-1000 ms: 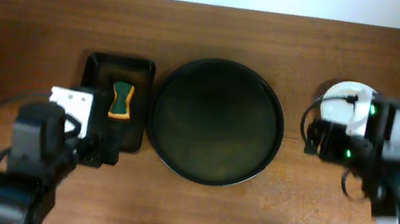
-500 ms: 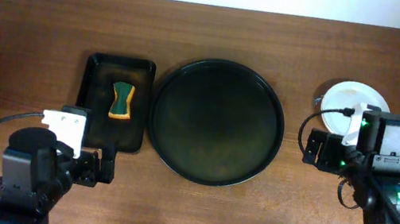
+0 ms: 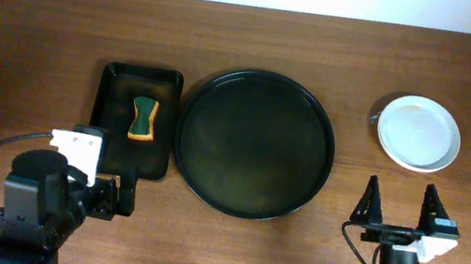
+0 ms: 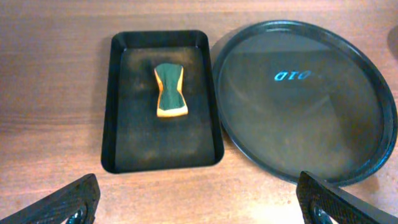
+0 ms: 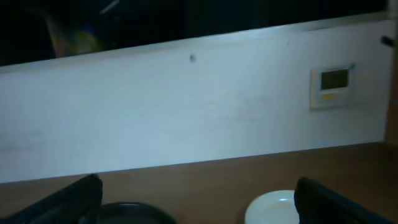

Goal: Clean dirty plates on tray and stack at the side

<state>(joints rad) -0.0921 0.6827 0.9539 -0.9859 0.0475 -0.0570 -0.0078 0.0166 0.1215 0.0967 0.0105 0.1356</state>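
The large round black tray (image 3: 255, 143) lies bare in the middle of the table; it also shows in the left wrist view (image 4: 305, 99) and as a dark sliver in the right wrist view (image 5: 134, 213). A stack of white plates (image 3: 419, 133) sits on the table to the tray's right, and its edge shows in the right wrist view (image 5: 273, 208). My left gripper (image 3: 112, 196) is open and empty near the table's front left; its fingertips frame the left wrist view (image 4: 199, 202). My right gripper (image 3: 400, 206) is open and empty, in front of the plates; the right wrist view (image 5: 199, 202) shows it level, facing the wall.
A small rectangular black tray (image 3: 115, 85) left of the round tray holds a green and orange sponge (image 3: 143, 118), also seen in the left wrist view (image 4: 170, 90). A white wall with a small display panel (image 5: 334, 85) stands behind the table.
My right arm has drawn back from over the plate stack to the table's front edge, leaving the plates uncovered. My left arm pulled back towards the front a second ago and has since stayed still.
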